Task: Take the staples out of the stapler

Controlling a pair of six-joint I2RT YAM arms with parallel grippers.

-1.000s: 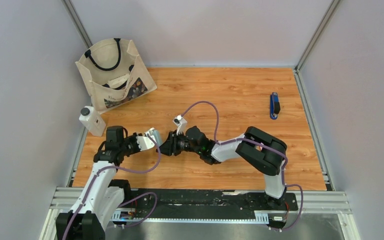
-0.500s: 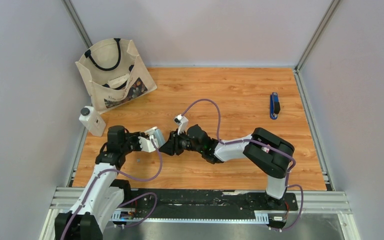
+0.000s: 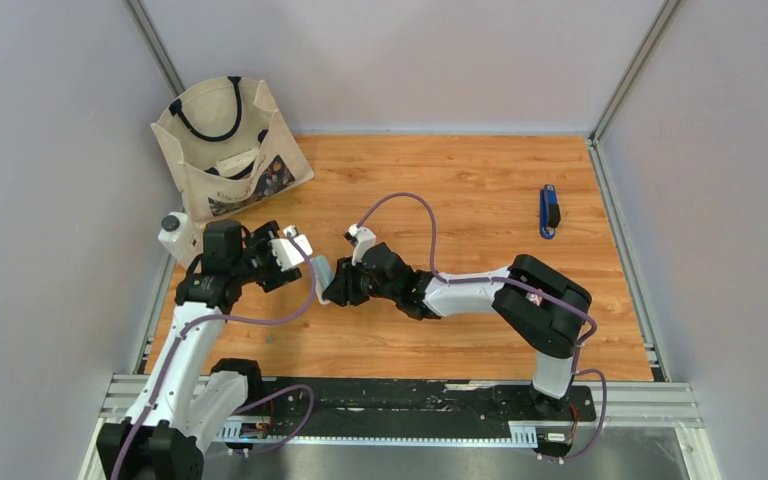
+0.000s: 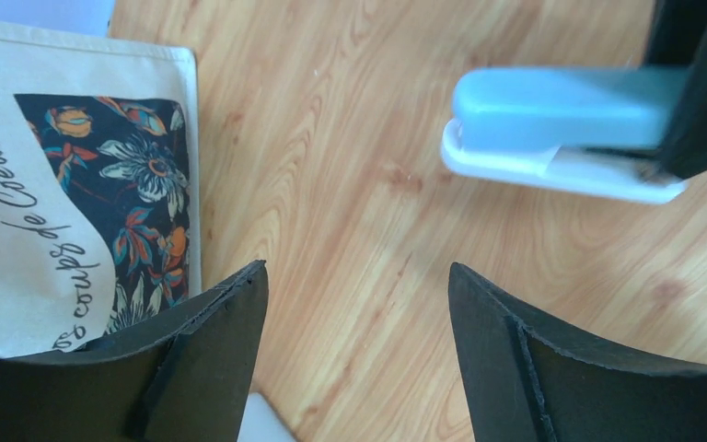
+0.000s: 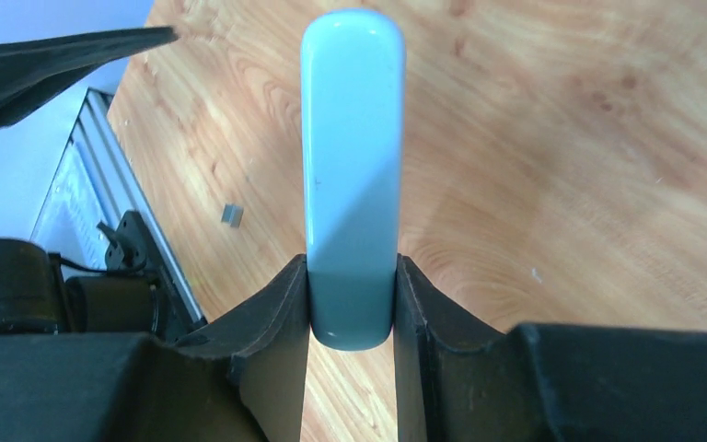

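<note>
Right gripper (image 5: 352, 272) clamps one end of the stapler cover (image 5: 352, 157); left gripper (image 4: 357, 269) hangs just beside the cover, jaws apart, empty; staples (image 5: 232, 214) lie near it.

Black handwritten-style script is running up the cream tote bag (image 4: 18, 276) beside its floral panel, reading "coups de Coeur" in the left wrist view. The letters ahead of those words are disappearing behind a finger (image 4: 193, 368) of the left pincer (image 4: 357, 276). From the overhead camera, the same bag (image 3: 222, 150), standing at the bench's (image 3: 460, 190) far left corner, is showing print too small to read.
</note>
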